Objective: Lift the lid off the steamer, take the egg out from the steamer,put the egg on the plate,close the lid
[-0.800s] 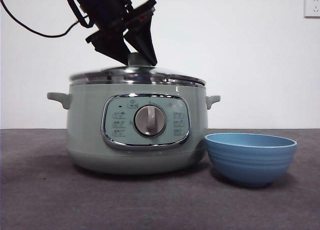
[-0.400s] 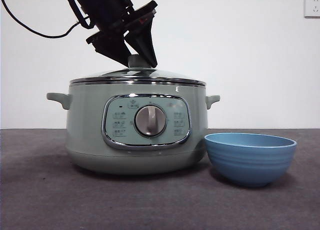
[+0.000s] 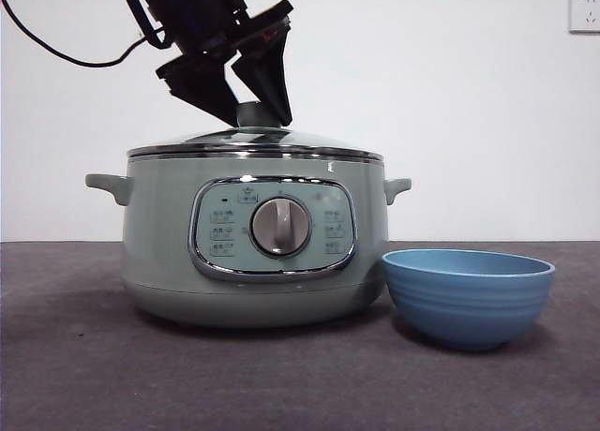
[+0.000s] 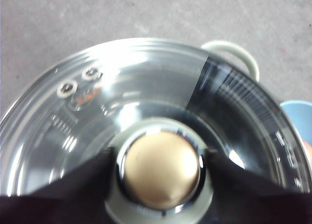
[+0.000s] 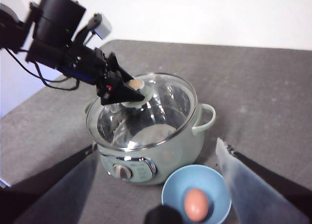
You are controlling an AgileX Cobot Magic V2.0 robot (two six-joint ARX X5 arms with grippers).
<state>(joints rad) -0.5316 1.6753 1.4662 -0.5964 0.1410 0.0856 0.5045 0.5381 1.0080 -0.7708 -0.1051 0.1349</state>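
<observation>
Flanking the pale green knob [image 4: 159,170] on both sides, the two black jaws of the left gripper [image 3: 246,101] are opening, letting go of the round clear glass lid with a chrome rim [image 5: 146,112], which rests level on the large pale sage-green steamer pot [image 3: 253,234]. The right gripper [image 5: 158,182] hangs high above the table with jaws spread wide, holding nothing. Just beside the steamer stands the small ribbed blue bowl serving as the plate [image 5: 214,182], apart from the pot's wall, with the brown egg [image 5: 196,203] lying inside it
</observation>
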